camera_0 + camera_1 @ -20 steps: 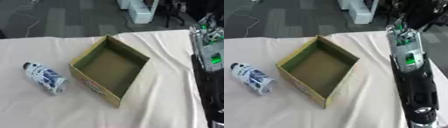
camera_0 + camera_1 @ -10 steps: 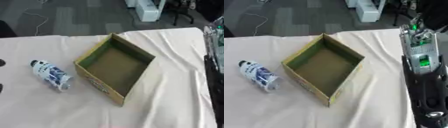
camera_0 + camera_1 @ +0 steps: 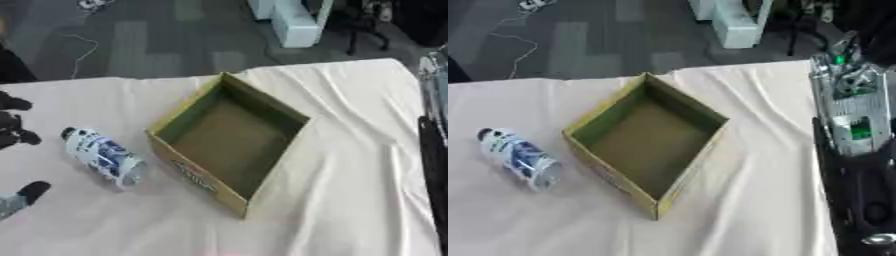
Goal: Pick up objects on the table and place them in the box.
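bottle (image 3: 102, 156): lying on its side on the table (image 3: 350, 200), just left of the box (image 3: 229, 140)
box: empty
my left hand (image 3: 16, 125): left edge, fingers spread, holding nothing
my right hand: right edge, I can't tell how high it is or whether it's holding anything

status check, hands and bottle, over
Left hand at left edge, off the bottle. Right hand at right edge, can't tell its height or whether it holds anything. Bottle lying left of empty box. Nothing between.

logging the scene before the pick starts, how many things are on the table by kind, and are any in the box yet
bottle: 1, white with a blue label and dark cap, lying on its side on the cloth left of the box
box: 1, open cardboard, nothing inside it
total: 2, with 0 in the box
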`<control>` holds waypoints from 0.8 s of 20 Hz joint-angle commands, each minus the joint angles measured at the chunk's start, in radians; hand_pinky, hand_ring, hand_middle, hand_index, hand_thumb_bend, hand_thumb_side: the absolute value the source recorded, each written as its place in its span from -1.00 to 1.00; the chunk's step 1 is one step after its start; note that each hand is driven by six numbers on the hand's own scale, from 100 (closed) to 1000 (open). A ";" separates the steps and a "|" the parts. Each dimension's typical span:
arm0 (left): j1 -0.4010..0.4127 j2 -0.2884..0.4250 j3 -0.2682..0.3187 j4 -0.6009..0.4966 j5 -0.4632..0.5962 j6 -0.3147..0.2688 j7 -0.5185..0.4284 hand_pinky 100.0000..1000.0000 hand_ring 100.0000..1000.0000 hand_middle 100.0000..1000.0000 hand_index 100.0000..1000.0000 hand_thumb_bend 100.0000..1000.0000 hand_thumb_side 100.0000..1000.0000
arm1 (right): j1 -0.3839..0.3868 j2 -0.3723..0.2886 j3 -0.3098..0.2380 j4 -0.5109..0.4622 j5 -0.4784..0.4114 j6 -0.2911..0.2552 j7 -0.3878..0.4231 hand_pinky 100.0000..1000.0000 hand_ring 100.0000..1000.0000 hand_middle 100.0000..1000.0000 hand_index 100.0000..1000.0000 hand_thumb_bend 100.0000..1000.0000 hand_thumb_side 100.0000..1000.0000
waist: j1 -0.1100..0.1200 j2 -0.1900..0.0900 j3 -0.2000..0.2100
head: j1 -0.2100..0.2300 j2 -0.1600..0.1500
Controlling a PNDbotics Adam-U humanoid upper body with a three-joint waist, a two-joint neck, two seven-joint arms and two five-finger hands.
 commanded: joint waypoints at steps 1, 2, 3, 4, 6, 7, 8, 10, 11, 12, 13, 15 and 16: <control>-0.031 0.040 0.001 0.033 -0.014 -0.004 -0.045 0.49 0.57 -0.19 0.34 -0.51 0.91 | -0.025 -0.016 0.002 -0.013 -0.004 -0.280 -0.288 -0.38 -0.50 -0.24 -0.18 -1.00 0.98 | 0.007 -0.010 -0.004 | 0.016 -0.018; -0.039 0.040 0.000 0.047 -0.013 -0.003 -0.058 0.49 0.57 -0.16 0.36 -0.48 0.90 | -0.025 -0.015 0.004 -0.013 -0.005 -0.280 -0.288 -0.38 -0.50 -0.24 -0.18 -1.00 0.98 | 0.007 -0.010 -0.006 | 0.017 -0.020; -0.046 0.040 -0.003 0.059 -0.009 -0.004 -0.071 0.50 0.58 -0.14 0.37 -0.47 0.89 | -0.025 -0.015 0.005 -0.013 -0.005 -0.280 -0.288 -0.38 -0.50 -0.24 -0.18 -1.00 0.98 | 0.008 -0.010 -0.007 | 0.019 -0.021; -0.053 0.040 -0.006 0.073 -0.005 -0.006 -0.088 0.51 0.58 -0.12 0.38 -0.45 0.87 | -0.025 -0.015 0.007 -0.013 -0.005 -0.280 -0.288 -0.38 -0.50 -0.24 -0.18 -1.00 0.98 | 0.008 -0.010 -0.009 | 0.023 -0.024; -0.069 0.038 -0.011 0.098 0.005 -0.015 -0.120 0.51 0.59 -0.09 0.39 -0.44 0.82 | -0.025 -0.014 0.009 -0.013 -0.004 -0.280 -0.288 -0.38 -0.50 -0.24 -0.18 -1.00 0.98 | 0.009 -0.010 -0.013 | 0.026 -0.027; -0.077 0.037 -0.014 0.109 0.010 -0.020 -0.135 0.51 0.60 -0.08 0.40 -0.40 0.82 | -0.025 -0.014 0.010 -0.013 -0.004 -0.280 -0.288 -0.38 -0.50 -0.24 -0.18 -1.00 0.98 | 0.009 -0.010 -0.014 | 0.027 -0.028; -0.088 0.035 -0.017 0.121 0.014 -0.026 -0.152 0.51 0.60 -0.08 0.40 -0.40 0.79 | -0.025 -0.014 0.011 -0.013 -0.004 -0.280 -0.288 -0.38 -0.50 -0.24 -0.18 -1.00 0.98 | 0.009 -0.010 -0.016 | 0.030 -0.026; -0.111 0.030 -0.025 0.145 0.022 -0.037 -0.184 0.50 0.60 -0.06 0.43 -0.36 0.72 | -0.025 -0.013 0.012 -0.013 -0.003 -0.280 -0.288 -0.38 -0.50 -0.24 -0.18 -1.00 0.98 | 0.009 -0.010 -0.018 | 0.035 -0.021; -0.122 0.027 -0.030 0.160 0.024 -0.043 -0.202 0.50 0.60 -0.05 0.43 -0.34 0.69 | -0.026 -0.012 0.012 -0.013 -0.003 -0.280 -0.288 -0.38 -0.50 -0.24 -0.18 -1.00 0.98 | 0.009 -0.010 -0.019 | 0.037 -0.019; -0.132 0.024 -0.035 0.175 0.026 -0.049 -0.221 0.50 0.60 -0.03 0.44 -0.31 0.66 | -0.027 -0.011 0.012 -0.013 -0.003 -0.280 -0.288 -0.38 -0.50 -0.24 -0.18 -1.00 0.98 | 0.009 -0.009 -0.020 | 0.037 -0.018; -0.141 0.020 -0.040 0.188 0.027 -0.055 -0.237 0.50 0.60 -0.04 0.43 -0.32 0.67 | -0.028 -0.011 0.011 -0.013 -0.003 -0.280 -0.288 -0.38 -0.50 -0.24 -0.18 -1.00 0.98 | 0.009 -0.009 -0.021 | 0.037 -0.017; -0.158 0.016 -0.048 0.214 0.018 -0.070 -0.268 0.51 0.62 -0.03 0.44 -0.33 0.65 | -0.031 -0.010 0.010 -0.013 -0.004 -0.280 -0.288 -0.38 -0.50 -0.24 -0.18 -1.00 0.98 | 0.010 -0.008 -0.023 | 0.038 -0.015; -0.167 0.015 -0.054 0.225 0.001 -0.076 -0.282 0.54 0.65 -0.03 0.44 -0.32 0.60 | -0.032 -0.010 0.009 -0.013 -0.004 -0.280 -0.288 -0.38 -0.50 -0.24 -0.18 -1.00 0.98 | 0.010 -0.007 -0.024 | 0.039 -0.012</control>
